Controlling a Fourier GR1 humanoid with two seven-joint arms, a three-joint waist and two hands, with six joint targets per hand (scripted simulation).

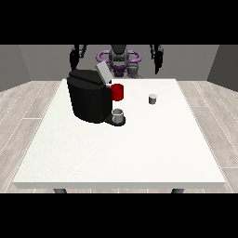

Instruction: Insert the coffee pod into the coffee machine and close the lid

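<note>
White table (116,158) on grey plank flooring carries the black coffee machine (88,100), lid (103,73) raised, and the coffee pod (152,98) well apart at its right. Both hands, one at the view's left (74,58) and one at the view's right (158,60), hang above the far edge; their fingers cannot be made out.

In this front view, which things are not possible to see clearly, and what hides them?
- Pod slot of the coffee machine: too small and dark; the raised lid stands beside it.
- Finger pose of the robot hand at the view's left and the one at the view's right: too small to tell.
- Markings on the coffee pod: too small.
- Inside of the cup: not readable.
</note>
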